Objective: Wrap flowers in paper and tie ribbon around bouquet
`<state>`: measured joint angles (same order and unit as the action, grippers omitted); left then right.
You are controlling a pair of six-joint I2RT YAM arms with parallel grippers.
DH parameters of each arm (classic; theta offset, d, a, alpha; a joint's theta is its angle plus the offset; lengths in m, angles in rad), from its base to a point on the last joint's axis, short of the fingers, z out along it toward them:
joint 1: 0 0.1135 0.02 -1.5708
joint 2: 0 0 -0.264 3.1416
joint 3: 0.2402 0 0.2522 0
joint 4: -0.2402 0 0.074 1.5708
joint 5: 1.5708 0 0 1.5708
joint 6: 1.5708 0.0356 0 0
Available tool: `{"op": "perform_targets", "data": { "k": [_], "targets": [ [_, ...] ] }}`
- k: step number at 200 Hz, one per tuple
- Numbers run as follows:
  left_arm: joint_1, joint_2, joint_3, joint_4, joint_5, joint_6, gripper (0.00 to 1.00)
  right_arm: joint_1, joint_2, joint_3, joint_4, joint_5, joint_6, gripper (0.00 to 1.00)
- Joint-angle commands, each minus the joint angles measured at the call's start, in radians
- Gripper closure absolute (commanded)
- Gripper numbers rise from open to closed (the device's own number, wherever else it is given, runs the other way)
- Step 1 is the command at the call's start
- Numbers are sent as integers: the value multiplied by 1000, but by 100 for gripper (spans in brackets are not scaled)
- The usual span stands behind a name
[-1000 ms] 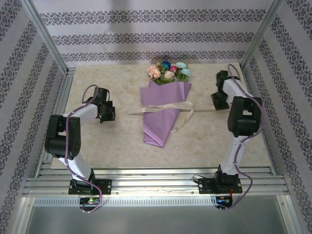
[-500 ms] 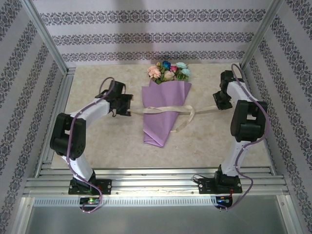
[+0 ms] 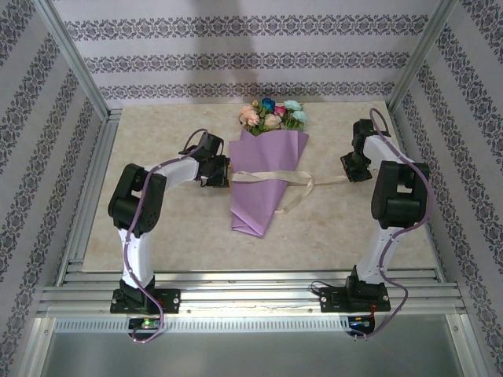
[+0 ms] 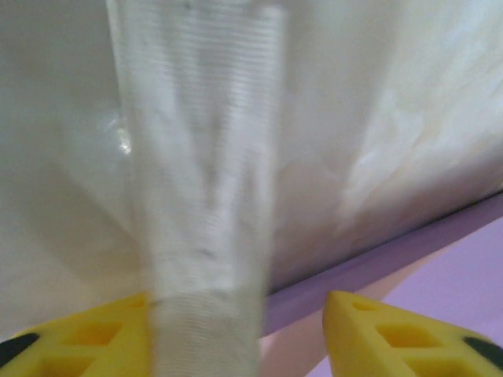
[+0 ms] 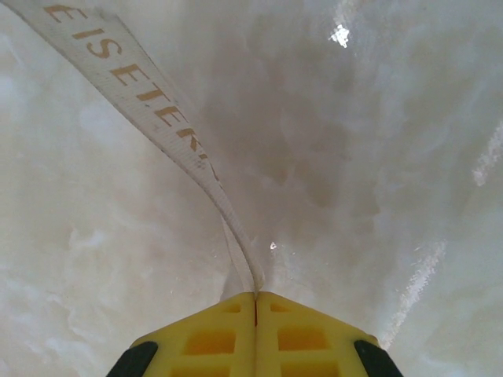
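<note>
I see beige marbled table (image 3: 165, 228) mid frame. Striped floral wallpaper (image 3: 236, 47) across top, left, right. Metal rails (image 3: 251, 294) along bottom edge. Slanted metal posts (image 3: 73, 55) in upper corners.

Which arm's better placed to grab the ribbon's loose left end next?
Left. The left gripper sits at the bouquet's left edge, jaws apart with the ribbon between them. The right gripper is shut on the ribbon's other end, across the bouquet.

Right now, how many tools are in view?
2. The left tool is at the bouquet's left edge, open around the ribbon; the right tool is right of it, shut on the ribbon's end.
</note>
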<state>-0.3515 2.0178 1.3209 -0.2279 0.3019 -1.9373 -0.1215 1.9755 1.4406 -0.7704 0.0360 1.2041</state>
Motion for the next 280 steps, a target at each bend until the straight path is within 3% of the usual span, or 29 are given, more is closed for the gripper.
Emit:
{"op": "perform_targets", "data": {
  "k": [1, 8, 29, 84, 128, 137, 156, 168, 182, 202, 237, 264, 280],
  "targets": [
    [-3, 14, -12, 60, -37, -45, 84, 9, -28, -26, 3, -4, -6, 100],
    [1, 0, -33, 75, -43, -52, 100, 7, -30, -29, 5, -3, -6, 100],
    [65, -80, -83, 50, -70, -2, 100, -9, -31, -27, 3, 6, -28, 100],
    [383, -287, -242, -16, -7, 164, 100, -83, -27, -9, -5, 16, -93, 100],
    [463, -315, -312, -38, 2, 219, 100, -104, -9, 25, -19, 3, -124, 100],
    [461, -303, -304, -52, 22, 239, 98, -103, -5, 30, -24, -16, -127, 100],
    [446, -295, -294, -104, 54, 263, 57, -98, -1, 24, -44, -41, -121, 100],
    [423, -334, -291, -169, 16, 277, 42, -96, -16, -2, -44, -53, -106, 77],
    [375, -397, -268, -273, -47, 291, 29, -93, -56, -46, -39, -63, -84, 62],
    [268, -465, -270, -286, -58, 235, 25, -83, -138, -121, -5, -94, -33, 49],
    [59, -401, -264, -91, -17, 51, 25, 40, -235, -246, 152, -256, 153, 40],
    [7, -236, -159, -49, -7, 68, 24, 183, -235, -331, 385, -340, 346, 36],
    [-2, -184, -129, -41, -23, 74, 26, 252, -204, -332, 433, -342, 413, 36]
  ]
}}
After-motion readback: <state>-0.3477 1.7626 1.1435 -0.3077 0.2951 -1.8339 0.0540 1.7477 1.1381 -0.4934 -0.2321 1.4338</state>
